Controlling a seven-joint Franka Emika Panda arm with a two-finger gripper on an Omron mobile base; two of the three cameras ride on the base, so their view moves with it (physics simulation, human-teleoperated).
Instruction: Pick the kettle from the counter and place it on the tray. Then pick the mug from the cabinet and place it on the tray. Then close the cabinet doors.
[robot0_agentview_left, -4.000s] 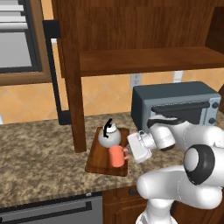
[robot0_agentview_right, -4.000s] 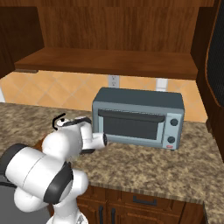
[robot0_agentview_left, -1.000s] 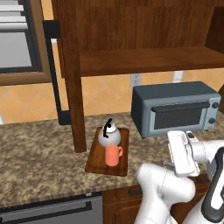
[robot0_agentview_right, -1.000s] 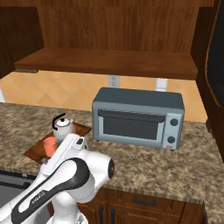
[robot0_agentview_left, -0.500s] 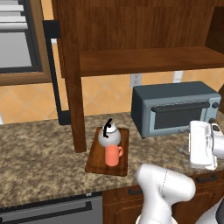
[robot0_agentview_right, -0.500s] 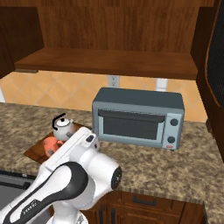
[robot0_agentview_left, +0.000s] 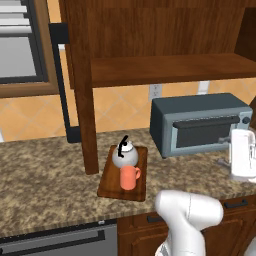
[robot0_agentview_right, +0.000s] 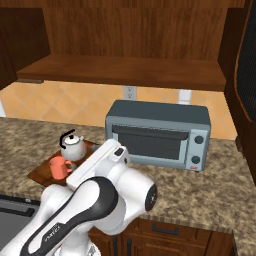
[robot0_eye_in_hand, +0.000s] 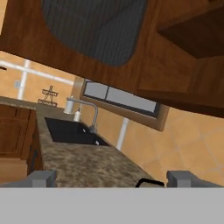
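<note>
Kettle (robot0_agentview_left: 124, 154) and mug (robot0_agentview_left: 129, 177) both sit on the tray (robot0_agentview_left: 140, 187). The kettle is at the back of the tray and the mug is at the front, just beside it. The mug's handle points to the right in the left base view. The tray lies flat on the worktop (robot0_agentview_left: 45, 180), near the foot of an open cabinet door (robot0_agentview_left: 81, 95).

The cabinet (robot0_agentview_left: 165, 40) hangs above, and its shelf (robot0_agentview_left: 170, 69) is bare. A 2nd cabinet door (robot0_agentview_right: 246, 85) stands open at the far right in the right base view. A grey toaster oven (robot0_agentview_left: 200, 124) stands on the worktop to the right of the tray, under the shelf.

The white hand of the arm (robot0_agentview_left: 243, 155) is off to the right, in front of the toaster oven, well apart from the tray. The jaws (robot0_eye_in_hand: 113, 178) are wide open and hold nothing. The hand view looks out at a sink (robot0_eye_in_hand: 72, 131) with a tap (robot0_eye_in_hand: 83, 109).
</note>
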